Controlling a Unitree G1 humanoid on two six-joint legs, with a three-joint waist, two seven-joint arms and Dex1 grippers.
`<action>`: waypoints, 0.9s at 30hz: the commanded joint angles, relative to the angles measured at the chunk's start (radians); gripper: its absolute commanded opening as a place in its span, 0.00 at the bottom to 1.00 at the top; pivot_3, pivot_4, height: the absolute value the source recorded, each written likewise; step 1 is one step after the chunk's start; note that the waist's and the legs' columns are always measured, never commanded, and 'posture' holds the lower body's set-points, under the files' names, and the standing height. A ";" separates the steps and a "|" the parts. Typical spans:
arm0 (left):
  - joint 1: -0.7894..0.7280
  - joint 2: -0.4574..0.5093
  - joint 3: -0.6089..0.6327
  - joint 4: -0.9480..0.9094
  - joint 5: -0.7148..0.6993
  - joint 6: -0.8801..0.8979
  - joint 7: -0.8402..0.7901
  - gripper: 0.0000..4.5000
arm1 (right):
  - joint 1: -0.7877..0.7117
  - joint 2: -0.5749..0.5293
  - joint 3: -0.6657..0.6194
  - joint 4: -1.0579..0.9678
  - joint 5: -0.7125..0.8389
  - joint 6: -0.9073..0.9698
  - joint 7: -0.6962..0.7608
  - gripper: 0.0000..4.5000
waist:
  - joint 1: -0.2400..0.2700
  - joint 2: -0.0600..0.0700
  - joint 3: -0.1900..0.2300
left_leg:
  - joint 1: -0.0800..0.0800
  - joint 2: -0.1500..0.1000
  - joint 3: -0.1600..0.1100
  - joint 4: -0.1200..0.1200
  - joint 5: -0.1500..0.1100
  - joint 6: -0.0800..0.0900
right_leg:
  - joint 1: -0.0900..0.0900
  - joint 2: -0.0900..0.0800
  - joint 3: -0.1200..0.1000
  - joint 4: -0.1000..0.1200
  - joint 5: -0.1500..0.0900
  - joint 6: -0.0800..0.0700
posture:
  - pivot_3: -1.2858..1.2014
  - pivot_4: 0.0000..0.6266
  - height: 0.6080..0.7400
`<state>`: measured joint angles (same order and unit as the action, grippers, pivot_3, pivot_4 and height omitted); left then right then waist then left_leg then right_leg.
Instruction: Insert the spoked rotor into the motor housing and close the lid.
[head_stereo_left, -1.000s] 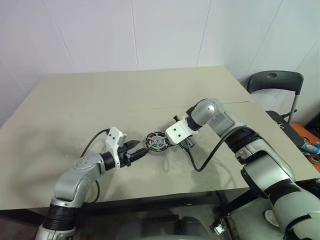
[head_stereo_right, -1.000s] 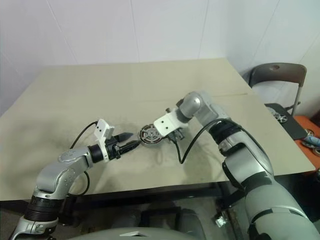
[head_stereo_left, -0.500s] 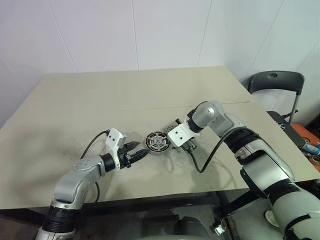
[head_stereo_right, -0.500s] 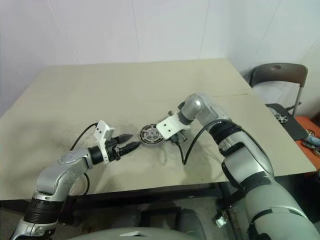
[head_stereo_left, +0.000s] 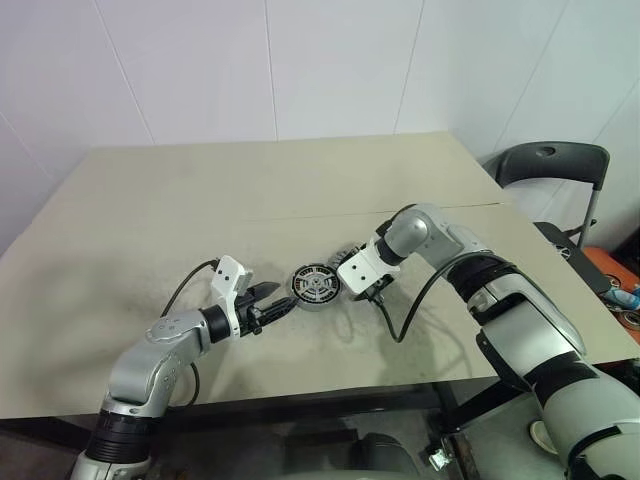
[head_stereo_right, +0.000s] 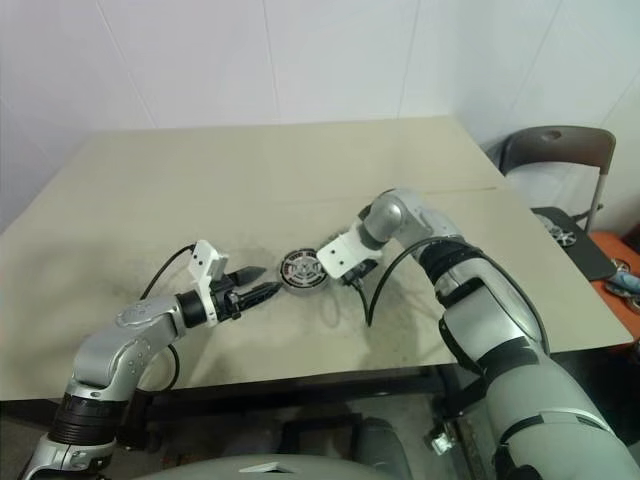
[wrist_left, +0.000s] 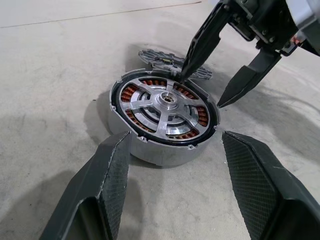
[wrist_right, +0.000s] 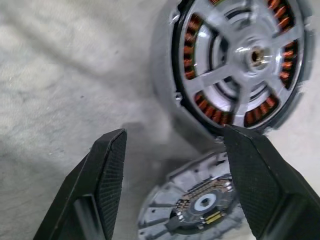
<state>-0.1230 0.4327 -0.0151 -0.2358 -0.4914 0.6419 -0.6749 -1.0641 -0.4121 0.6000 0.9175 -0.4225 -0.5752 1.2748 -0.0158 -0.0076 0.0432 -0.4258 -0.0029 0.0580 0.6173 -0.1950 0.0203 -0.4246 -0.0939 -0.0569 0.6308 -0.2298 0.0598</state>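
A short round silver metal motor housing (wrist_left: 162, 122) with coppery coils is seen on the matte beige tabletop (head_stereo_left: 300, 180), and the silver spoked rotor (wrist_left: 165, 105) is seated inside it. The flat grey ridged lid (wrist_right: 197, 205) lies just behind it. The left claw (wrist_left: 172, 185) is about half open, empty, near the housing; the right claw (wrist_right: 170, 165) is held open above the lid, gripping nothing.

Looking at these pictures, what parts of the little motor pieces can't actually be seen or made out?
- Lid: in the right wrist view the bottom edge cuts it off; in the left wrist view the motor housing and a finger of the right tool cover most of it.
- Spoked rotor: seated inside the housing, so its underside is hidden.
- In the eye views, the coils are too small to make out clearly.
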 joint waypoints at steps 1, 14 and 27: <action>-0.009 0.004 0.018 -0.013 -0.003 -0.020 -0.001 0.68 | -0.029 0.010 -0.005 0.002 -0.004 -0.019 -0.008 0.70 | -0.001 0.000 0.000 | 0.000 0.000 0.000 0.000 0.000 0.000 | 0.000 0.000 0.000 0.000 0.000 0.000 | 0.52 0.00 1.00; 0.004 -0.009 0.009 -0.004 0.008 -0.033 0.005 0.68 | -0.034 0.017 0.000 -0.035 -0.001 -0.065 -0.011 0.70 | 0.000 0.000 0.000 | 0.000 0.000 0.000 0.000 0.000 0.000 | 0.000 0.000 0.000 0.000 0.000 0.000 | 0.52 0.00 1.00; 0.016 -0.003 0.009 -0.002 0.007 -0.042 0.002 0.68 | -0.015 0.023 0.017 -0.024 -0.034 -0.102 -0.050 0.30 | -0.001 0.000 0.000 | 0.002 0.000 0.000 0.000 0.000 0.000 | 0.002 0.000 0.000 0.000 0.000 0.000 | 0.52 0.00 1.00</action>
<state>-0.1023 0.4255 -0.0158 -0.2292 -0.4877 0.6196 -0.6696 -1.0643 -0.3951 0.6169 0.9107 -0.4570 -0.6670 1.2222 -0.0171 -0.0076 0.0431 -0.4238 -0.0029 0.0579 0.6175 -0.1950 0.0203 -0.4225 -0.0935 -0.0569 0.6313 -0.2298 0.0598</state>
